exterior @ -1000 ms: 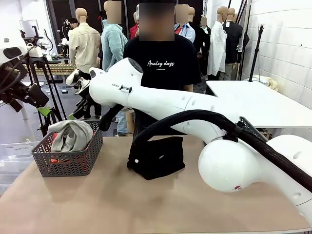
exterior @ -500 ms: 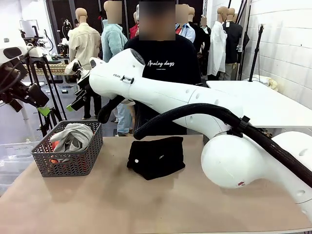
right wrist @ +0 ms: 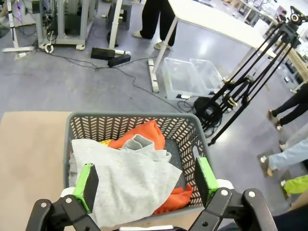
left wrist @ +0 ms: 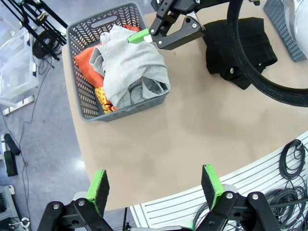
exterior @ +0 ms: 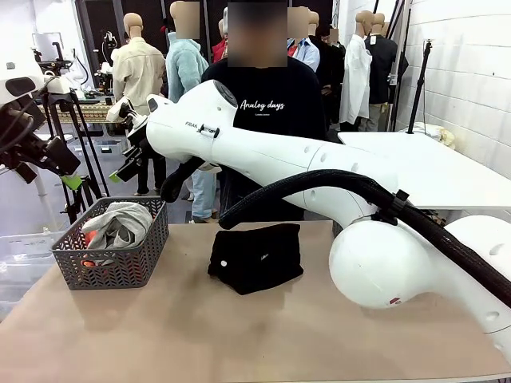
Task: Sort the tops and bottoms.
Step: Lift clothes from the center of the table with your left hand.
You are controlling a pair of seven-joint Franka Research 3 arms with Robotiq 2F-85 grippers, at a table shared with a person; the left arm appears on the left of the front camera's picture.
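The right jaws stand wide apart and empty, hovering directly above the grey plastic lattice basket (right wrist: 185, 132). In it the pale grey soft top (right wrist: 130, 183) lies heaped over the red-orange top with yellow patches (right wrist: 144, 134). The left jaws, equally spread and holding nothing, hang high beyond the nine o'clock side of the counter (exterior: 200, 335). The folded black cloth bottoms with a white button (exterior: 255, 255) lie on the counter at three o'clock from the basket. The tops look sorted, so next an arm must descend and pinch the black cloth.
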